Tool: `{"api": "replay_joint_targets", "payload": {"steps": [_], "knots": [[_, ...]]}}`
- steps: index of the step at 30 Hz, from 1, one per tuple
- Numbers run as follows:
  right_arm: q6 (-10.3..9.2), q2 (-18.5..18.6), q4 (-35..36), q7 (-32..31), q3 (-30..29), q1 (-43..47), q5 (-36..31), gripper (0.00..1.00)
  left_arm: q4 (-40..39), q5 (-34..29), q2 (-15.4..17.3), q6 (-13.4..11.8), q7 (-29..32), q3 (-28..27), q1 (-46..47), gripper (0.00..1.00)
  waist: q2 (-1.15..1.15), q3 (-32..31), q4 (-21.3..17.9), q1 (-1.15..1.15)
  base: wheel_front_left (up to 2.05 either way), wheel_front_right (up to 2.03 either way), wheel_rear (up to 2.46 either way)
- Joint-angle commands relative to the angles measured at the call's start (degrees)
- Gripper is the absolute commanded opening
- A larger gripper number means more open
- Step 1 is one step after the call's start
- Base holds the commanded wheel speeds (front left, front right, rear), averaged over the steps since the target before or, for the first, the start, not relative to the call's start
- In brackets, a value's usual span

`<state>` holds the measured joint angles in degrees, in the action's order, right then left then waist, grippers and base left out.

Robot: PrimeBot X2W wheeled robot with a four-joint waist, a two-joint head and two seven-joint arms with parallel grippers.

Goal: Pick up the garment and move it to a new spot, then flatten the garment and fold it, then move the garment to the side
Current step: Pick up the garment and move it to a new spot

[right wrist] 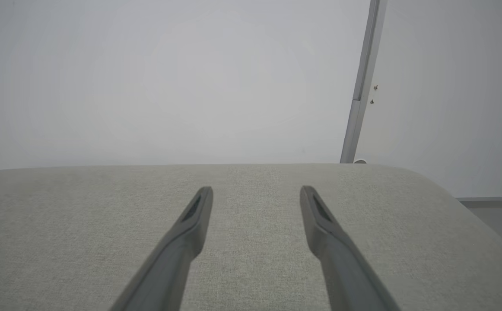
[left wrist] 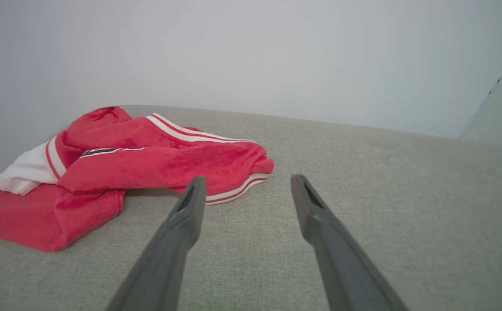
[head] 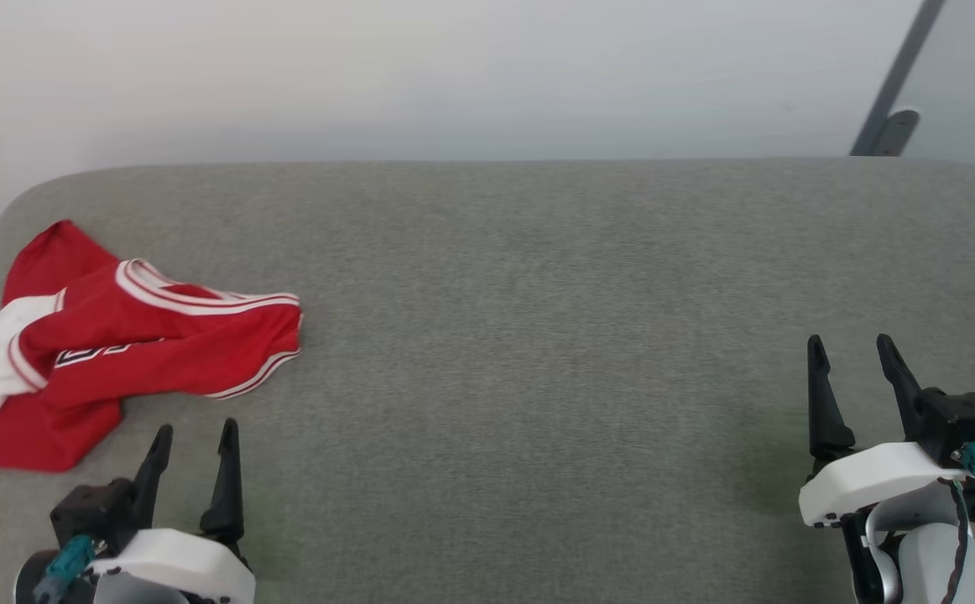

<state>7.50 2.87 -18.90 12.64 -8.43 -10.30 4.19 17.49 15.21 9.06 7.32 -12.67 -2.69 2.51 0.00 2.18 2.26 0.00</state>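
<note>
Bright, flat, diffuse light in all three views; can't tell where it comes from. Wall [head: 454, 75] washed to pale grey, darker toward the corners in both wrist views. Shadows are soft: a thin dark band under the near fold of the garment [left wrist: 147, 168], and faint smudges with a slight green cast on the grey cushion [head: 538, 335] beside the left gripper [head: 197, 426] and right gripper [head: 849, 339]. Head view mildly soft, weave smeared. Wrist views: fingers [left wrist: 177, 250] blur toward the near edge, tips sharper. Cushion's far edge bows from the wide lens. Garment red reads pinkish in the left wrist view.
</note>
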Motion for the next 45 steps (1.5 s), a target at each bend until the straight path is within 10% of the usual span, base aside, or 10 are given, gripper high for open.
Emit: {"api": "replay_joint_targets", "payload": {"steps": [1, 24, 35, 45], "knots": [[-0.02, 0.01, 0.16, 0.56, 0.01, -0.52, -0.85, 1.00, -0.11, -1.21, 0.23, 0.23, -0.48, -0.08, 1.08, 1.00, 0.00, 0.18, 0.92, 0.00, 0.00, 0.00, 0.00], [-0.03, 0.07, -5.21, 2.63, 16.88, -3.31, -1.68, 1.00, -1.62, -7.44, -3.37, 0.14, -2.62, -7.00, -4.50, 1.00, 0.00, -0.57, 23.69, 0.00, 0.00, 0.00, 0.00], [-0.03, 0.07, -5.01, 2.64, 18.43, -4.99, -1.53, 1.00, -2.49, -5.34, -1.99, 0.15, -2.62, -5.56, -2.13, 1.00, 0.00, 2.59, 19.32, 0.00, 0.00, 0.00, 0.00], [-0.03, 0.07, -3.16, 2.57, 18.80, -8.32, -2.68, 1.00, 1.96, 3.10, 11.90, 0.11, -2.60, 6.27, 15.10, 1.00, 0.00, 11.29, 9.29, 0.00, 0.00, 0.00, 0.00]]}}
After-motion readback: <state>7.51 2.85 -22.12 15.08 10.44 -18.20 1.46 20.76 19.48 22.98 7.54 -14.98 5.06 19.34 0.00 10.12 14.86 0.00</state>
